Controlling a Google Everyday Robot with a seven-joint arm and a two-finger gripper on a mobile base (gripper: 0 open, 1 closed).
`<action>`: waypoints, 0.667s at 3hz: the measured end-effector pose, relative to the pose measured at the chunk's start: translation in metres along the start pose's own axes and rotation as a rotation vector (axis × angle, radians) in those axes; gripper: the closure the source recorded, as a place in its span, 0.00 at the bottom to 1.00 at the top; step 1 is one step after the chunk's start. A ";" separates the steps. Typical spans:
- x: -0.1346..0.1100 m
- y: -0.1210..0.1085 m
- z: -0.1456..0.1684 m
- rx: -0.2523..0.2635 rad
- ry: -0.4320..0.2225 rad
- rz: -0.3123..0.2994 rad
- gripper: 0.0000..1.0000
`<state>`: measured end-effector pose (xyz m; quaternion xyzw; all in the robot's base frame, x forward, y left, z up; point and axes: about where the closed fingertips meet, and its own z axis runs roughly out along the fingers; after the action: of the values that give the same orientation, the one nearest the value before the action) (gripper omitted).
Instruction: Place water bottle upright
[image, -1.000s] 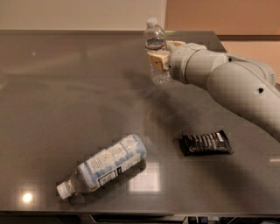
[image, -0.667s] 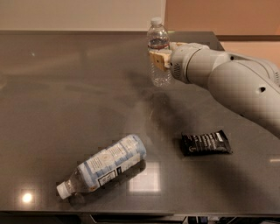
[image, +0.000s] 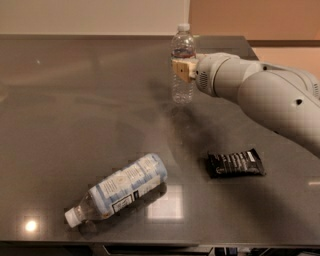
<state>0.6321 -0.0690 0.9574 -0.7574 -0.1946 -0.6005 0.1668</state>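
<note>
The water bottle (image: 182, 65) is slim, clear and ribbed, with a white cap and a narrow coloured band near its neck. It stands upright at the far middle of the dark table (image: 75, 125), its base at or just above the surface. My gripper (image: 183, 69) reaches in from the right on a pale arm and is shut on the bottle's middle, its tan fingertips (image: 182, 70) pressed against the body.
A larger bottle (image: 117, 190) with a big pale blue-white label lies on its side near the front left, cap toward the front edge. A black snack packet (image: 235, 163) lies flat at the front right, under my arm (image: 260, 92).
The gripper and the water bottle have moved slightly right and a little down, still upright. The lying bottle and the packet have not moved.
</note>
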 end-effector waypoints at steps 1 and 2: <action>-0.009 0.003 0.003 -0.006 0.013 0.012 1.00; -0.016 0.004 0.004 -0.013 0.057 -0.010 1.00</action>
<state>0.6346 -0.0722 0.9405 -0.7403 -0.1895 -0.6238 0.1641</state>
